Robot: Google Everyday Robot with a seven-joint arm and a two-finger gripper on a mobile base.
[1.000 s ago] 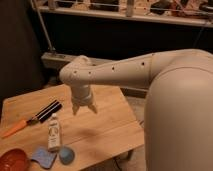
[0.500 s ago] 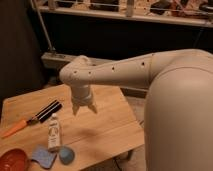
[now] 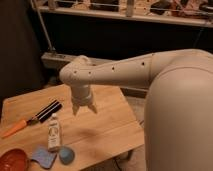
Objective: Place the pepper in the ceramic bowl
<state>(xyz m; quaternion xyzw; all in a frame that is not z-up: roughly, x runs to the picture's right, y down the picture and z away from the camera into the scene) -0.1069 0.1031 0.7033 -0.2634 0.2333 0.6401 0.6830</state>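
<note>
Above the surface [image 3: 112, 131] the hand [image 3: 84, 109] hangs empty, spread apart; the pepper [image 3: 14, 128] looks light, firm, smooth: pinch across its orange middle.

No visible change from the earlier moments. Pincer [image 3: 85, 110] open, in the same spot left of frame centre, above the worktop [image 3: 110, 126], well apart from the pepper [image 3: 14, 128] at left edge.
</note>
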